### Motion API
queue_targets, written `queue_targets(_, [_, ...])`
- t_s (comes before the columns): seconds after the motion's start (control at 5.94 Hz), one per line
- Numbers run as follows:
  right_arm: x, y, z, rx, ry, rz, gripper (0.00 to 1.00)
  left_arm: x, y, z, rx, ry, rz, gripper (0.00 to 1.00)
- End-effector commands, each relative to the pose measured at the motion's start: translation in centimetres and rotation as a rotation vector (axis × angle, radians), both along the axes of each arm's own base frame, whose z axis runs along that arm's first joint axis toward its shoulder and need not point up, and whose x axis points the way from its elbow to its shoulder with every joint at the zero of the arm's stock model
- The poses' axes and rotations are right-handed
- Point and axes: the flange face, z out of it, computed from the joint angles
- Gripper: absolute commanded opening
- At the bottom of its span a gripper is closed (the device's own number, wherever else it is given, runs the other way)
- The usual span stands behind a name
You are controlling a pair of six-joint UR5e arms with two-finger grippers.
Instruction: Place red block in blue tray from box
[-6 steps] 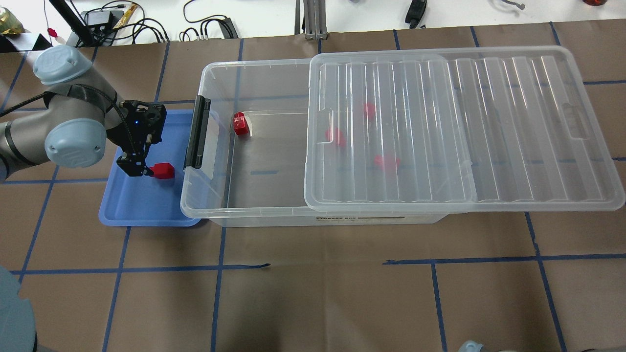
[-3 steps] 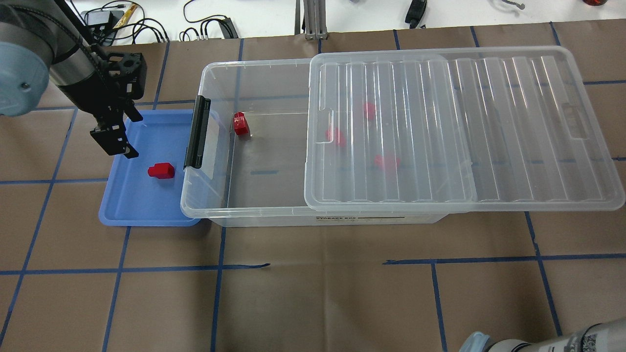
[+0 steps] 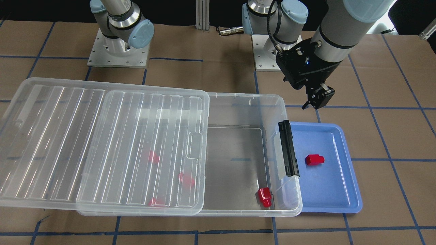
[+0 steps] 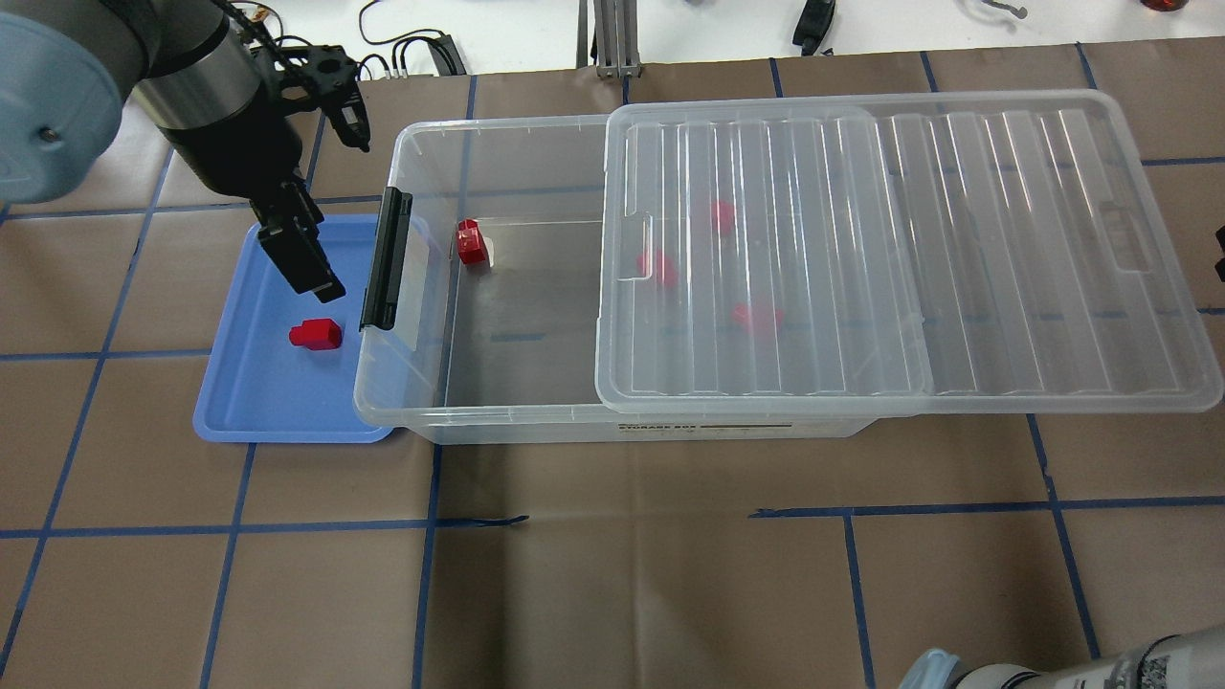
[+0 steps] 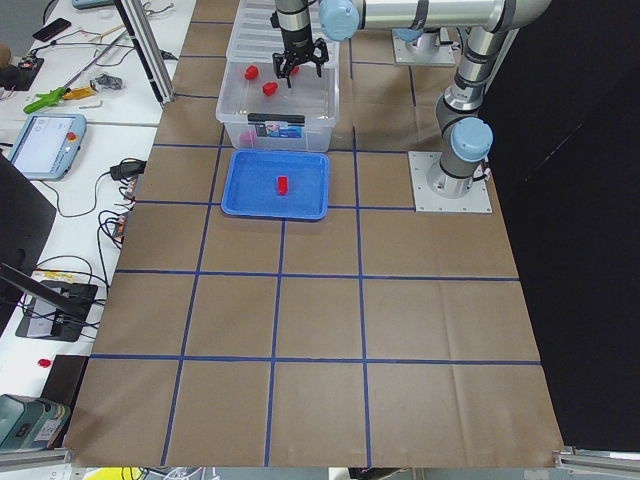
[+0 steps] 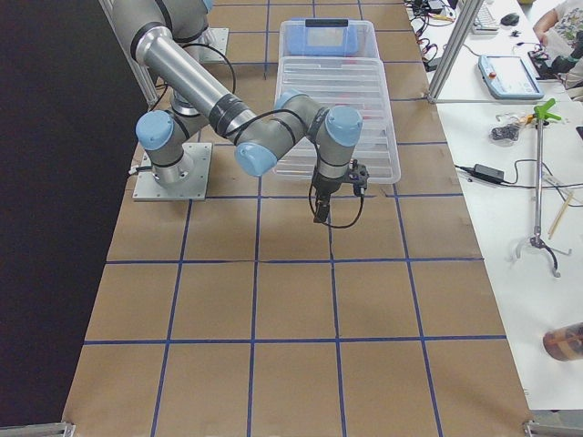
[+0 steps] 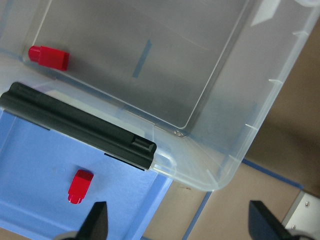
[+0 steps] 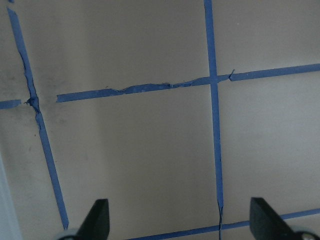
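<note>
A red block [image 4: 316, 334] lies on its side in the blue tray [image 4: 251, 407], which stands against the latch end of the clear box [image 4: 536, 427]. It also shows in the left wrist view [image 7: 80, 186]. My left gripper [image 3: 311, 103] is open and empty, raised above the tray's back edge near the box's black latch [image 4: 387, 258]. Another red block [image 4: 470, 241] sits in the uncovered end of the box. Three more [image 4: 756, 316] show dimly under the lid. My right gripper [image 6: 323, 211] is open and empty over bare paper beyond the lid's far end.
The ribbed clear lid [image 4: 957, 239] lies slid across the box and overhangs its right end. The table is covered in brown paper with blue tape lines [image 4: 632, 517]. Cables and tools lie along the far edge [image 4: 402, 53].
My left gripper has risen from beside the red block in the tray and swung toward the box's latch end. The block has stayed put. The right arm has come into view at the bottom right.
</note>
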Motion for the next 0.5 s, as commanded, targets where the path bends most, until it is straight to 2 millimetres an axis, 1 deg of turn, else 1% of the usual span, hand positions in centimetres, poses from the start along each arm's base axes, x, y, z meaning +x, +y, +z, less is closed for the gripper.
queue_targets(0.0, [1.2, 0.2, -0.4, -0.006, -0.018, -0.036, 1.00, -1.6, 1.0, 3.3, -0.123, -0.011, 0.346, 0.98])
queue_targets(0.17, [1.5, 0.2, -0.7, -0.012, -0.035, -0.039, 1.00, -1.5, 2.3, 4.5, -0.147, -0.008, 0.568, 0.98])
queue_targets(0.34, [2.6, -0.3, -0.9, -0.015, -0.043, -0.038, 1.00, -1.4, 2.4, 5.4, -0.161, -0.005, 0.739, 0.98])
